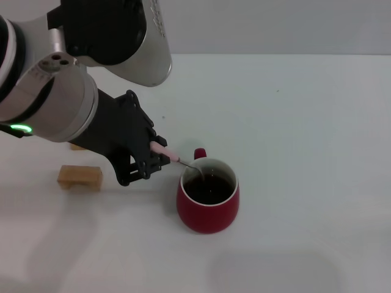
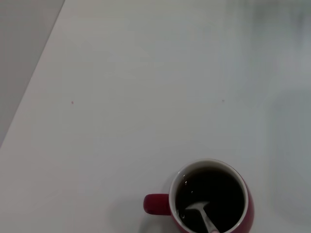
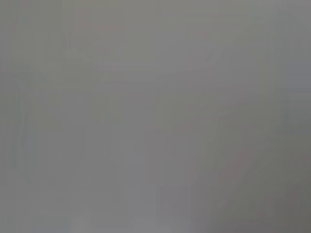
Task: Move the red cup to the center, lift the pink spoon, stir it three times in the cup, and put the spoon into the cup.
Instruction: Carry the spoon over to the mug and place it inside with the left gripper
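Observation:
The red cup (image 1: pixel 208 196) stands on the white table near the middle, its small handle pointing away from me and its inside dark. My left gripper (image 1: pixel 156 152) is just left of it, shut on the pale pink handle of the pink spoon (image 1: pixel 176 158). The spoon slants down to the right, and its grey bowl dips inside the cup's rim. In the left wrist view the red cup (image 2: pixel 210 200) shows from above with the pink spoon's metal bowl (image 2: pixel 200 211) lying in it. The right gripper is out of view.
A tan wooden block (image 1: pixel 80 177) lies on the table (image 1: pixel 293 122) left of the gripper, with another partly hidden behind the left arm. The right wrist view shows only a plain grey surface.

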`<state>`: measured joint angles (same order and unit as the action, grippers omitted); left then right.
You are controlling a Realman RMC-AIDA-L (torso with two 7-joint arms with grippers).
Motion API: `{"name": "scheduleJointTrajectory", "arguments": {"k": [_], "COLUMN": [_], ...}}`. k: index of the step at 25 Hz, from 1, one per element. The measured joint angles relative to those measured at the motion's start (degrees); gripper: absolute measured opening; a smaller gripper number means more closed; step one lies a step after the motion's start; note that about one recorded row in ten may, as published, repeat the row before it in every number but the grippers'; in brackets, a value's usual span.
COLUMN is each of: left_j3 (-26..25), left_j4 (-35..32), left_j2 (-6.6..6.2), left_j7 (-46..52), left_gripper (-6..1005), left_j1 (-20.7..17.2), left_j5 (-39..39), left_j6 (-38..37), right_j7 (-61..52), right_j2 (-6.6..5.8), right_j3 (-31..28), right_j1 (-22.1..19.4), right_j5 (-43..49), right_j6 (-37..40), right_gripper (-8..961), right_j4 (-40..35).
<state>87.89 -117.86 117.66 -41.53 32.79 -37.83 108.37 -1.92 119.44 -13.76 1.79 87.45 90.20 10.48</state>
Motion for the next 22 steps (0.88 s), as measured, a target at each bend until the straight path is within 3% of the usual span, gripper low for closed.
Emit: {"name": "scheduleJointTrajectory", "arguments": {"k": [22], "left_j3": [2.21], "left_j4": [0.40], "left_j2": [0.29], "left_j7": [-0.22], "left_gripper": [175], "left_j1": [-1.25], "left_j5": [0.19], "left_j6": [-1.17], "right_j7": [-0.01], "right_j2": [-0.09], "right_j3": [0.73], "right_j1": [-1.00], "right_j5": [0.36], "right_j6": [1.47], "right_gripper": [0], "right_j4": [-0.02]}}
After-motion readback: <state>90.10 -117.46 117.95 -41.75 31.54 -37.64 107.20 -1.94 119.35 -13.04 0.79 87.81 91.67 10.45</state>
